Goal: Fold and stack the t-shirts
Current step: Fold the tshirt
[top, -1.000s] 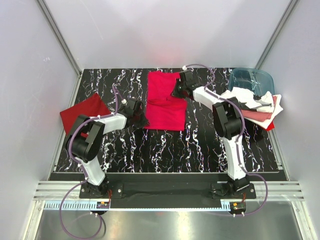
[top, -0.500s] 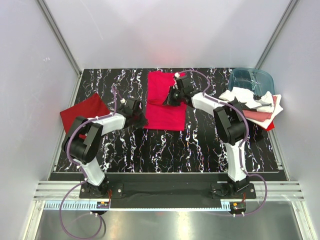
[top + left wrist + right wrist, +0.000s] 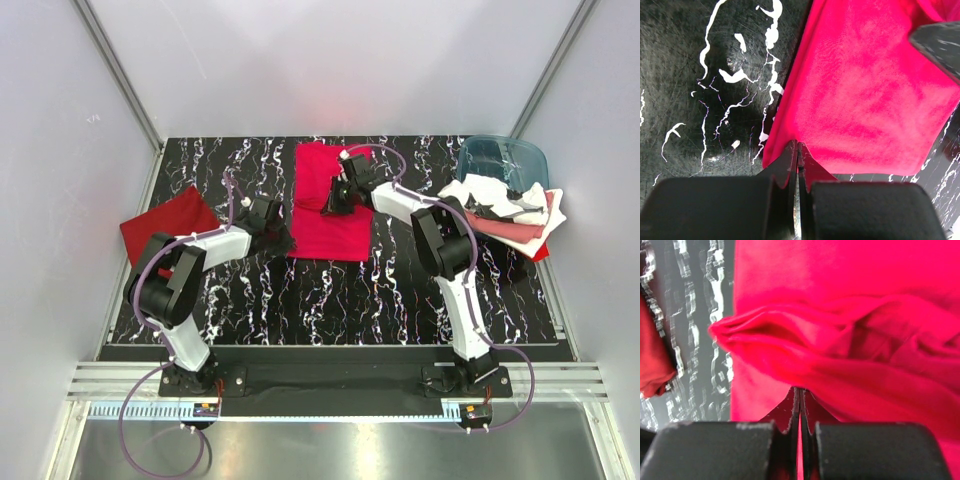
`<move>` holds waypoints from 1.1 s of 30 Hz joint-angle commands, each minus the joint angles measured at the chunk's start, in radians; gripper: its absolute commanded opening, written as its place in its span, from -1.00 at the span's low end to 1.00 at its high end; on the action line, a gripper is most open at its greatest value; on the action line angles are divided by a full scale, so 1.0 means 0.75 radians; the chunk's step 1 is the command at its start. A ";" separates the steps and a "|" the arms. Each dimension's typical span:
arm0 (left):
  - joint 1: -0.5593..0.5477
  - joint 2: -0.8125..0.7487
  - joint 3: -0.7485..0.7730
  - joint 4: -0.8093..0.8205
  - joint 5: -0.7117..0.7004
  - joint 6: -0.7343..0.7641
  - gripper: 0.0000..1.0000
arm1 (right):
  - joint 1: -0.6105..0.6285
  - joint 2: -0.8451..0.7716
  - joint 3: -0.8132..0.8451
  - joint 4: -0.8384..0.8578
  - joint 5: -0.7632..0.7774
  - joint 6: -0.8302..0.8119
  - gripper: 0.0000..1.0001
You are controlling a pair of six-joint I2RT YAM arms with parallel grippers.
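A bright crimson t-shirt (image 3: 330, 215) lies partly folded at the middle back of the table. My left gripper (image 3: 284, 240) is shut on its near left corner (image 3: 790, 145). My right gripper (image 3: 331, 203) is shut on a lifted fold of the same shirt (image 3: 850, 370), held over the shirt's middle. A darker red folded shirt (image 3: 168, 224) lies at the left. Several shirts, white with dark marks (image 3: 490, 196), salmon pink (image 3: 515, 232) and red, lie heaped at the right.
A translucent blue-teal plastic tub (image 3: 503, 160) stands at the back right behind the heap. The black marbled table top (image 3: 330, 300) is bounded by white walls at the back and both sides.
My right gripper has moved left and toward me, dragging a fold of the shirt over its middle. The left gripper has stayed at the near left corner.
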 commanded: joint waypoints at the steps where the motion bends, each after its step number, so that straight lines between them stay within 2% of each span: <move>1: 0.000 -0.060 0.014 0.004 -0.039 0.010 -1.00 | -0.017 0.054 0.146 -0.081 0.081 -0.053 -1.00; 8: 0.000 -0.072 0.003 -0.004 -0.082 -0.004 -1.00 | -0.049 0.166 0.436 -0.240 0.212 -0.096 -1.00; 9: 0.000 -0.064 0.003 -0.004 -0.078 -0.004 -1.00 | -0.049 0.189 0.544 -0.275 0.224 -0.100 -0.98; 12: -0.002 -0.058 0.005 -0.004 -0.078 -0.002 -1.00 | -0.052 0.264 0.732 -0.410 0.210 -0.112 -0.80; 13: -0.002 -0.062 0.005 -0.008 -0.082 -0.002 -1.00 | -0.050 0.271 0.753 -0.447 0.206 -0.112 -0.57; 14: -0.004 -0.068 0.005 -0.006 -0.084 0.004 -1.00 | -0.045 0.246 0.753 -0.451 0.202 -0.112 -0.45; 15: -0.006 -0.087 0.003 -0.008 -0.090 0.008 -1.00 | -0.041 0.220 0.703 -0.449 0.204 -0.114 -0.32; 16: -0.010 -0.099 0.007 -0.022 -0.107 0.024 -1.00 | -0.039 0.183 0.645 -0.403 0.208 -0.116 -0.10; 17: -0.023 -0.119 0.013 -0.035 -0.121 0.039 -1.00 | -0.037 0.079 0.570 -0.368 0.216 -0.110 0.04; 18: -0.033 -0.138 0.022 -0.057 -0.192 0.055 -1.00 | -0.033 0.020 0.403 -0.335 0.253 -0.090 0.12; 20: -0.082 -0.223 0.032 -0.131 -0.294 0.088 -1.00 | -0.031 -0.170 0.212 -0.235 0.271 -0.065 0.28; 23: -0.104 -0.334 -0.007 -0.129 -0.364 0.115 -0.92 | -0.021 -0.417 -0.211 -0.171 0.349 -0.045 0.41; 26: -0.107 -0.407 -0.009 -0.170 -0.387 0.137 -0.73 | 0.046 -0.626 -0.465 -0.224 0.514 -0.053 0.44; 28: -0.113 -0.451 -0.011 -0.219 -0.434 0.131 -0.60 | 0.100 -0.705 -0.555 -0.281 0.682 0.002 0.44; 29: -0.131 -0.495 -0.037 -0.219 -0.448 0.125 -0.04 | 0.106 -0.764 -0.616 -0.290 0.687 0.033 0.44; 30: -0.143 -0.520 -0.056 -0.209 -0.456 0.119 0.25 | 0.108 -0.789 -0.645 -0.286 0.660 0.055 0.45; 31: -0.153 -0.537 -0.076 -0.203 -0.471 0.109 0.40 | 0.110 -0.807 -0.676 -0.263 0.650 0.088 0.43; 33: -0.168 -0.547 -0.103 -0.215 -0.457 0.125 0.47 | 0.110 -0.866 -0.786 -0.147 0.644 0.133 0.33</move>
